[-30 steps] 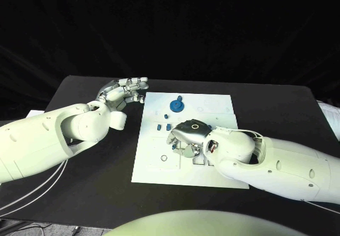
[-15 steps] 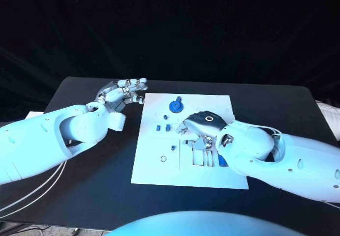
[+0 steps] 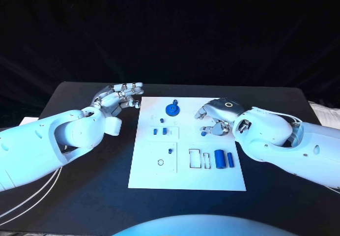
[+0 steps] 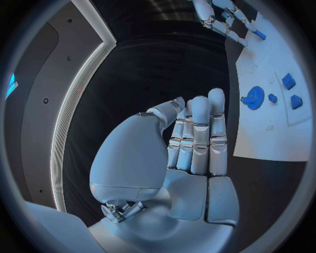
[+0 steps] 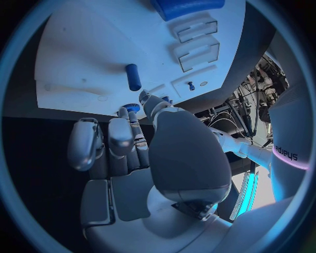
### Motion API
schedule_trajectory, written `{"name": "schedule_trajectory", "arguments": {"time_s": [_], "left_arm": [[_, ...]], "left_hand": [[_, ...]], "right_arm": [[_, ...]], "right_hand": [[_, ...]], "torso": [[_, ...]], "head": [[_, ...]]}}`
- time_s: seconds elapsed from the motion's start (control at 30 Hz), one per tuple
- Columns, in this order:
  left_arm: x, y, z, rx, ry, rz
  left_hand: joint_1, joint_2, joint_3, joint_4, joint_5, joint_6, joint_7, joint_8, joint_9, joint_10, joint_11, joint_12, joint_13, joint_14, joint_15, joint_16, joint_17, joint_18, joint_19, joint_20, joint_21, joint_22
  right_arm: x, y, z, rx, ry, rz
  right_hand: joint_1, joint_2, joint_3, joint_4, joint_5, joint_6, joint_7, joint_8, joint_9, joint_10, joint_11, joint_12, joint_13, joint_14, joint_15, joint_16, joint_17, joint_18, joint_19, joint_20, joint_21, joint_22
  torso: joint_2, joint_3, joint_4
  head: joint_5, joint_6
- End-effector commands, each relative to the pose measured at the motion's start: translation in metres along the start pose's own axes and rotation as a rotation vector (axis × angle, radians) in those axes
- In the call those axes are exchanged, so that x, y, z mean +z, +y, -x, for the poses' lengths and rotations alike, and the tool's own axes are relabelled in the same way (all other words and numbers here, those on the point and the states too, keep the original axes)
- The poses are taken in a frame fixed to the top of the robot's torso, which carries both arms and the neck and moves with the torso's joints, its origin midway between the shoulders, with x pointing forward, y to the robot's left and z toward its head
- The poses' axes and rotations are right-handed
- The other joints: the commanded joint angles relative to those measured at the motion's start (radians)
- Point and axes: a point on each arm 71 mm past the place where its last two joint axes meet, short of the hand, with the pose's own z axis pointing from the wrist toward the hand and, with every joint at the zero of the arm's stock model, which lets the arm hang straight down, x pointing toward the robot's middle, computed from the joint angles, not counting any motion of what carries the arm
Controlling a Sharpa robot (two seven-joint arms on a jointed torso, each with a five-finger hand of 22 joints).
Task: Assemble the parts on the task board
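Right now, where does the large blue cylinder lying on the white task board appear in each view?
Head view: large blue cylinder lies flat near the white task board's right edge, beside a thinner blue cylinder.
Left wrist view: not in it.
Right wrist view: at the circle's rim, cut off, next to the empty slots.
Shared landmark: the white task board.

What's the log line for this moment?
right hand: empty, near small blue part on task board | left hand: empty, beside board's far corner | step: part not yet seated
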Motion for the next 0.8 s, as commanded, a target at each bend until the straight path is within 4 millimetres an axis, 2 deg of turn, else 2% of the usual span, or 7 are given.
{"name": "schedule_trajectory", "arguments": {"time_s": [0.03, 0.37, 0.57, 0.8], "left_arm": [[0.0003, -0.0001, -0.0026, -0.002, 0.024, -0.003], [0.0002, 0.0, -0.0023, -0.001, 0.026, -0.002], [0.0, -0.0001, -0.0018, 0.001, 0.025, -0.002], [0.0001, 0.0, -0.0014, 0.002, 0.026, -0.001]], "left_hand": [[0.002, 0.01, -0.003, -0.003, 0.005, -0.001, 0.001, 0.007, -0.001, -0.006, -0.001, 0.007, 0.002, -0.005, -0.001, -0.006, -0.001, 0.011, -0.007, -0.002, -0.006, -0.001], [0.002, 0.01, -0.003, -0.003, 0.005, -0.001, 0.001, 0.007, -0.001, -0.006, -0.001, 0.007, 0.002, -0.005, -0.001, -0.006, -0.001, 0.011, -0.007, -0.002, -0.006, -0.001], [0.002, 0.01, -0.003, -0.003, 0.005, -0.001, 0.001, 0.007, -0.001, -0.006, -0.001, 0.007, 0.002, -0.005, -0.001, -0.006, -0.001, 0.011, -0.007, -0.002, -0.006, -0.001], [0.002, 0.01, -0.003, -0.003, 0.005, -0.001, 0.001, 0.007, -0.001, -0.006, -0.001, 0.007, 0.002, -0.005, -0.001, -0.006, -0.001, 0.011, -0.007, -0.002, -0.006, -0.001]], "right_arm": [[-0.0008, -0.005, -0.0033, -0.023, 0.039, -0.02], [-0.0013, -0.0102, -0.0102, -0.036, 0.092, -0.027], [-0.0034, -0.0085, -0.0114, -0.029, 0.109, -0.017], [-0.0059, -0.0063, -0.0102, 0.0, 0.095, -0.008]], "right_hand": [[0.001, -0.01, -0.012, 0.002, 0.002, 0.001, -0.006, -0.006, -0.001, -0.008, -0.001, -0.004, 0.0, 0.012, -0.009, 0.0, -0.001, 0.004, 0.002, -0.006, 0.003, 0.0], [0.009, -0.002, -0.026, 0.007, 0.003, 0.012, -0.012, -0.003, 0.001, 0.01, 0.004, 0.007, 0.002, 0.014, -0.006, 0.0, 0.0, 0.003, 0.005, -0.007, 0.004, 0.002], [0.017, 0.014, -0.028, 0.013, 0.007, 0.032, -0.007, -0.001, 0.003, 0.043, -0.004, 0.023, 0.003, 0.016, -0.01, 0.002, 0.004, 0.002, 0.01, -0.009, 0.008, 0.007], [0.009, 0.02, -0.028, 0.027, 0.023, 0.045, -0.001, -0.002, 0.003, 0.062, -0.001, 0.029, 0.001, 0.018, -0.005, 0.006, 0.008, 0.0, 0.014, -0.007, 0.011, 0.012]], "torso": [[0.001, 0.0003, 0.0013], [0.001, 0.0001, 0.0012], [0.003, 0.0004, 0.0004], [0.002, 0.0013, -0.0014]], "head": [[-0.002, 0.001], [0.001, -0.001], [0.002, -0.002], [0.003, -0.002]]}}
